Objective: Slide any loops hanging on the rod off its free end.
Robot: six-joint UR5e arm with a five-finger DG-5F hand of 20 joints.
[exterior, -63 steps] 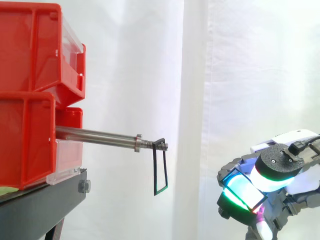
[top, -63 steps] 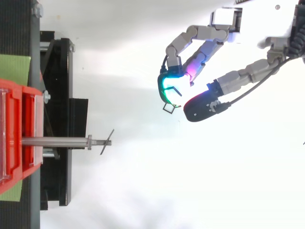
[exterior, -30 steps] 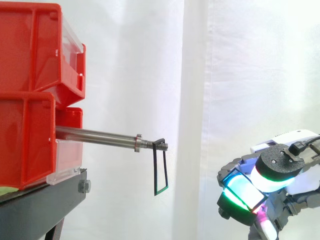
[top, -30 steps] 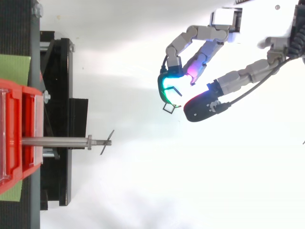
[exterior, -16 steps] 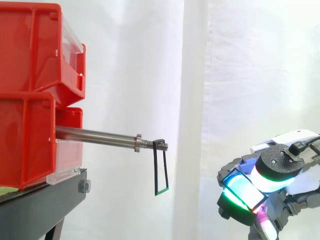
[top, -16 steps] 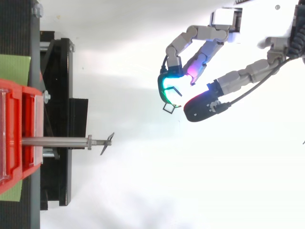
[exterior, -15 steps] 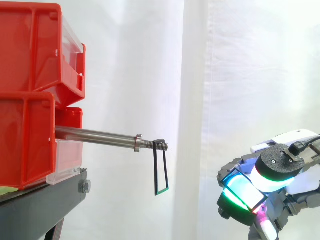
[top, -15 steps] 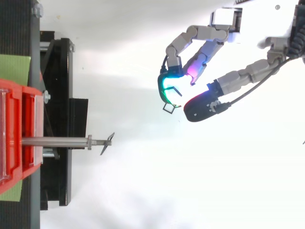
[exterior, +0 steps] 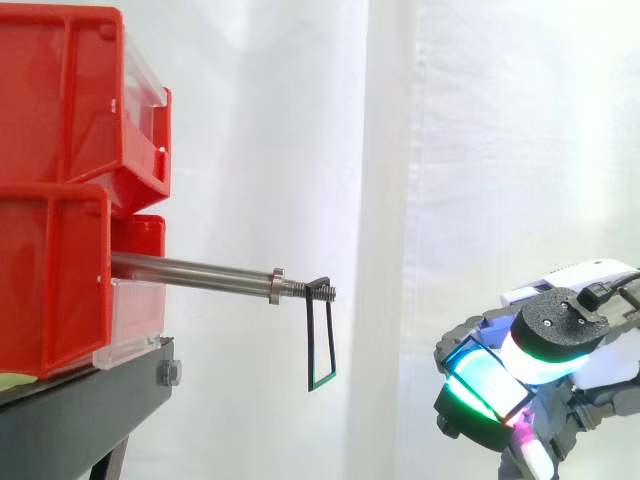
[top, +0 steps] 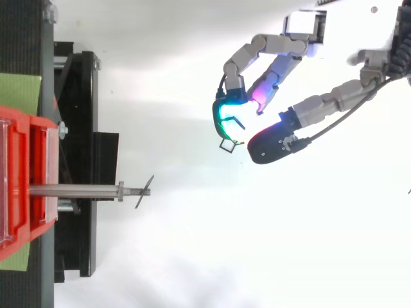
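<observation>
**Steel rod carries one loop at its tip**

The steel rod (exterior: 195, 270) sticks out level from the lower red bin on the black stand (exterior: 80, 420). A thin dark rectangular loop (exterior: 321, 340) hangs from the threaded free end, past the collar and just short of the tip. From above it sits slightly askew across the rod. The hand (top: 273, 67) hovers well apart from the rod, lower in the side view and off to one side from above, before the white curtain (exterior: 480, 150). Whether it grips anything cannot be told.
</observation>
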